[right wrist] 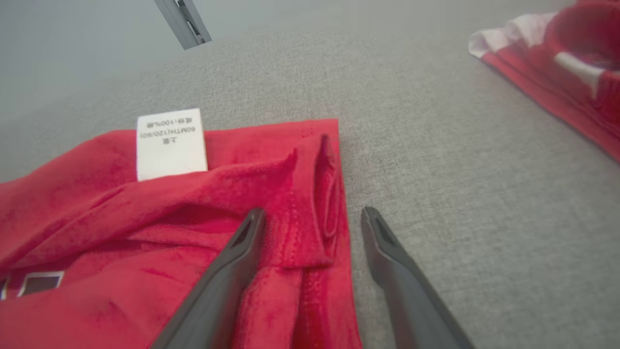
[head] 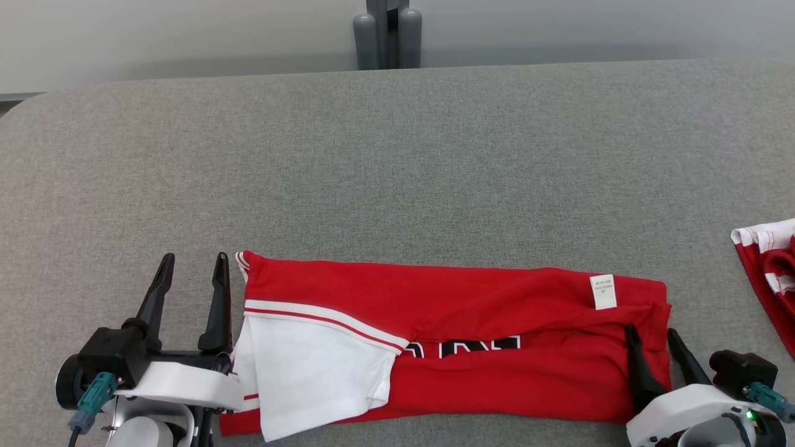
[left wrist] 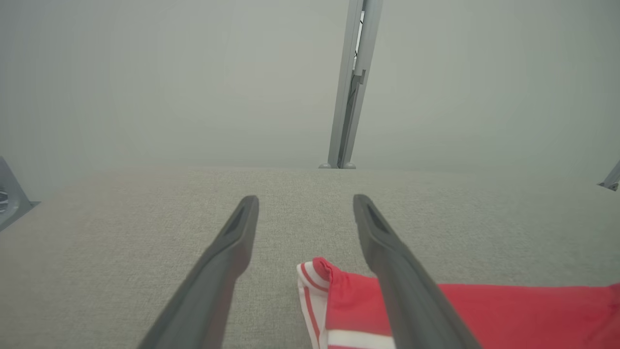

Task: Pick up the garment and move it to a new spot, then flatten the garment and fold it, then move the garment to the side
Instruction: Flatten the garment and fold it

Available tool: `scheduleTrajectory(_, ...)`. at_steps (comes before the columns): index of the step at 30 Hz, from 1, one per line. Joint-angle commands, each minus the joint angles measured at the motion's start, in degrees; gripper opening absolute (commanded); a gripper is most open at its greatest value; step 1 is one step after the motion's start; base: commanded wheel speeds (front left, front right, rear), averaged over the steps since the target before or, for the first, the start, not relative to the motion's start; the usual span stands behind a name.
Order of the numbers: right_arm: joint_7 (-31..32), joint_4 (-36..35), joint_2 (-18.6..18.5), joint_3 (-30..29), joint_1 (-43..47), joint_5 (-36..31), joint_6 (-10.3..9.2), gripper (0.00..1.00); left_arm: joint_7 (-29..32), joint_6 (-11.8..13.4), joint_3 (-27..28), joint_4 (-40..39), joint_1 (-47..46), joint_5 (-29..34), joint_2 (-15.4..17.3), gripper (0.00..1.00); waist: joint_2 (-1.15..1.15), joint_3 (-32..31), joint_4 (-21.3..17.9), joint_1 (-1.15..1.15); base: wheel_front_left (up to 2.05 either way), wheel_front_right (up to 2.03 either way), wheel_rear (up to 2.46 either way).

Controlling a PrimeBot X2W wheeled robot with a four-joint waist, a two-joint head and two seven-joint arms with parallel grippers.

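Observation:
The garment (head: 472,323), a red shirt with white striped sleeves and a white care label (head: 603,292), lies folded into a long band across the near part of the grey table (head: 397,155). My left gripper (head: 192,261) stands open at the band's left end, its right finger against the striped sleeve cuff (left wrist: 315,283). In the left wrist view that gripper (left wrist: 305,201) has bare table between its tips. My right gripper (head: 652,332) is open at the band's right end. Its one finger lies over the red hem (right wrist: 315,203) and the other over the table, in the right wrist view (right wrist: 312,213).
A second red and white garment (head: 770,273) lies bunched at the table's right edge, also in the right wrist view (right wrist: 562,68). A grey post (head: 388,34) stands behind the table's far edge. The far half of the table is bare grey fabric.

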Motion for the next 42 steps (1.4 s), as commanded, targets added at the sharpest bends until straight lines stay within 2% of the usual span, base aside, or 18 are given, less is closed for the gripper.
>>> scheduleTrajectory(1,-0.8,1.68,-0.23,1.03,-0.75,1.38,-0.01,1.0,-0.19,-0.31,0.36,0.25,-0.89,0.28,0.26,1.0,0.0,0.12,0.01,0.0,0.0,0.0,0.0)
scheduleTrajectory(5,-2.33,5.25,0.02,3.73,-1.6,4.53,0.0,1.0,-0.18,-0.51,0.9,0.37,-1.08,0.64,-0.18,1.0,0.0,0.32,0.07,0.0,0.0,0.0,0.0)
scheduleTrajectory(6,-2.61,5.76,0.04,4.16,-1.83,5.23,0.0,0.32,-0.18,-0.59,1.03,0.42,-1.12,0.73,-0.28,1.0,0.0,0.36,0.07,0.0,0.0,0.0,0.0)
scheduleTrajectory(7,-2.61,5.76,0.04,4.16,-1.83,5.23,0.0,0.32,-0.18,-0.59,1.03,0.42,-1.12,0.73,-0.28,1.0,0.0,0.36,0.07,0.0,0.0,0.0,0.0)
scheduleTrajectory(8,-2.74,6.26,0.06,4.45,-2.12,5.76,0.0,0.0,-0.18,-0.66,1.16,0.44,-1.14,0.8,-0.34,1.0,0.0,0.4,0.04,0.0,0.0,0.0,0.0)
scheduleTrajectory(11,-3.15,6.61,0.01,3.61,-2.94,6.27,-0.01,0.0,-0.19,-0.8,1.51,0.52,-1.2,0.98,-0.52,1.0,0.0,0.53,-0.08,0.0,0.0,0.0,0.0)
scheduleTrajectory(16,-3.39,3.81,-0.69,-2.88,-3.9,3.72,-0.08,0.0,-0.19,-1.08,2.06,0.38,-1.31,1.32,-0.84,1.0,0.0,0.74,-0.44,0.0,0.0,0.0,0.0)
scheduleTrajectory(22,-3.41,2.07,-3.9,-10.59,-4.43,0.4,-0.08,0.0,-0.19,-1.37,2.73,0.26,-1.3,1.78,-1.23,1.0,0.0,0.79,-0.95,0.0,0.0,0.0,0.0)
scheduleTrajectory(26,-2.88,2.63,-5.2,-13.04,-5.63,-0.34,-0.05,0.0,-0.19,-1.55,3.06,0.13,-1.34,2.08,-1.49,1.0,0.0,0.73,-1.37,0.0,0.0,0.0,0.0)
scheduleTrajectory(29,-1.79,0.56,-4.22,-10.91,-6.83,-0.11,-0.01,0.0,-0.19,-1.79,3.2,0.13,-1.42,2.22,-1.59,1.0,0.0,0.59,-1.68,0.0,0.0,0.0,0.0)
scheduleTrajectory(32,-0.45,-4.44,-2.64,-6.67,-7.0,0.49,-0.01,0.0,-0.19,-2.01,3.41,0.41,-1.24,2.05,-1.63,1.0,0.0,0.33,-2.02,0.0,0.0,0.0,0.0)
scheduleTrajectory(39,4.14,-18.14,-0.36,7.29,-4.23,3.19,-0.01,0.0,-0.19,-2.42,2.99,1.19,-1.07,2.1,-2.08,1.0,0.0,-0.72,-1.75,0.0,0.0,0.0,0.0)
scheduleTrajectory(42,5.05,-22.19,-0.18,14.91,-3.17,6.93,-0.01,0.0,-0.17,-2.54,2.51,1.71,-1.01,2.15,-2.27,1.0,0.0,-1.06,-1.21,0.0,0.0,0.0,0.0)
